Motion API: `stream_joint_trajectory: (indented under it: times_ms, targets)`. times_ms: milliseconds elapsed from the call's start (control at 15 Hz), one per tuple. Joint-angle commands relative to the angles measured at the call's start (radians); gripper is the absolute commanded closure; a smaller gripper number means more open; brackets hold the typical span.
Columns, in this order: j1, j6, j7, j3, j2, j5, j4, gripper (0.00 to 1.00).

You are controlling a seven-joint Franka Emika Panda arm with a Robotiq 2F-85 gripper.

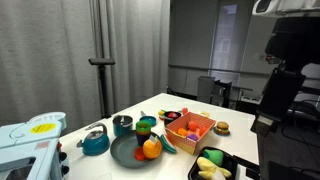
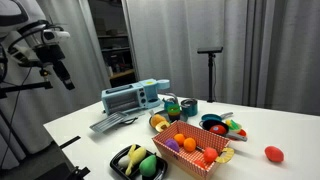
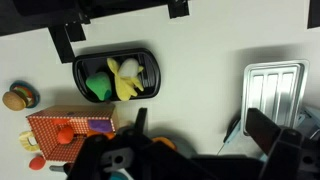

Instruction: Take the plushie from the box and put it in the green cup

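Observation:
The orange-red box (image 1: 190, 127) stands near the table's middle; it also shows in an exterior view (image 2: 195, 152) and in the wrist view (image 3: 70, 135). The small purple plushie (image 3: 98, 127) lies inside it among orange toys, also seen in an exterior view (image 2: 189, 146). The green cup (image 1: 146, 124) stands upright on the plate, next to the box. My gripper (image 3: 200, 135) is open and empty. It hangs high above the table (image 2: 66, 80).
A black tray (image 3: 115, 78) with yellow and green items sits near the box. A dark plate (image 1: 128, 152) holds an orange fruit toy. A teal cup (image 1: 122, 124), a blue kettle (image 1: 95, 141), a toy burger (image 3: 15, 98) and a silver rack (image 3: 272, 85) also stand on the table.

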Motion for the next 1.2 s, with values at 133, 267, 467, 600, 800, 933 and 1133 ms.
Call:
stream_joint_trajectory:
  times_ms: [133,267,467,600,800,933,1133]
  targets:
    - [0.007,-0.002,0.004,-0.006,0.003,-0.006,0.002,0.0]
    - [0.007,-0.002,0.004,-0.006,0.003,-0.006,0.002,0.0]
    - [0.007,-0.002,0.004,-0.006,0.003,-0.006,0.002,0.0]
    - [0.007,-0.002,0.004,-0.006,0.003,-0.006,0.002,0.0]
    - [0.007,-0.002,0.004,-0.006,0.003,-0.006,0.002,0.0]
    - [-0.018,0.01,0.016,-0.012,0.03,-0.012,0.02,0.0]
    - [-0.084,0.031,0.03,-0.045,0.081,-0.045,0.053,0.0]
